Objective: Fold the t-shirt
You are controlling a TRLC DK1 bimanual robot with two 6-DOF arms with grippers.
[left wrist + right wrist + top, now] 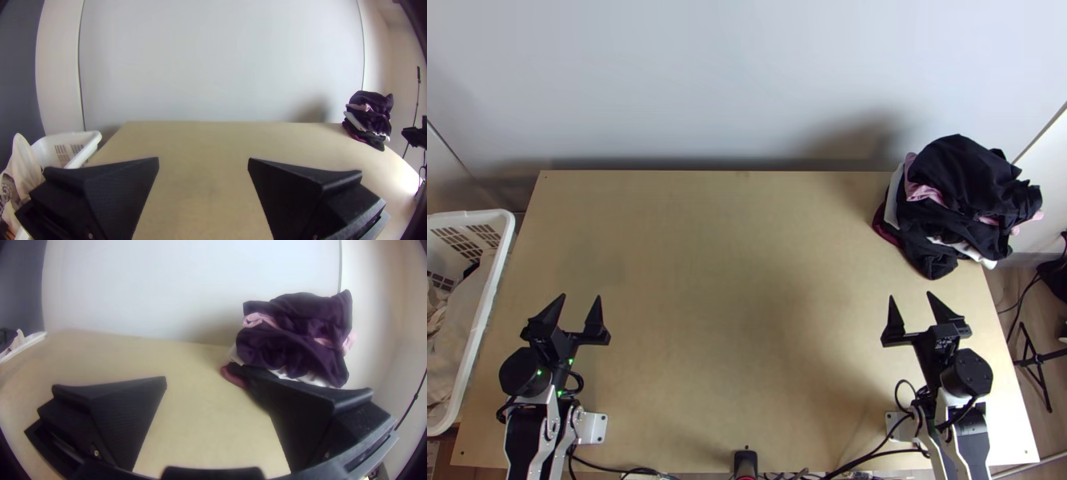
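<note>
Floorboards (1059, 404) flank the table (747, 280) and clothes pile (963, 180) in the top view.

Small robot workspace set up indoors, lab-like; whether room belongs to home or office, cannot tell. Signs: left arm (547, 448) and right arm (951, 448) standing at near edge of plain light wooden surface (731, 264), loose black cables (875, 454) along same edge. Pale bare wall (747, 80) right behind far edge. Wood-look floor (1011, 290) and black stand (1037, 368) at right. Laundry-type touches too: white plastic basket (505, 248) with cloth (463, 320) at left, garment pile (963, 184) at far right.
</note>
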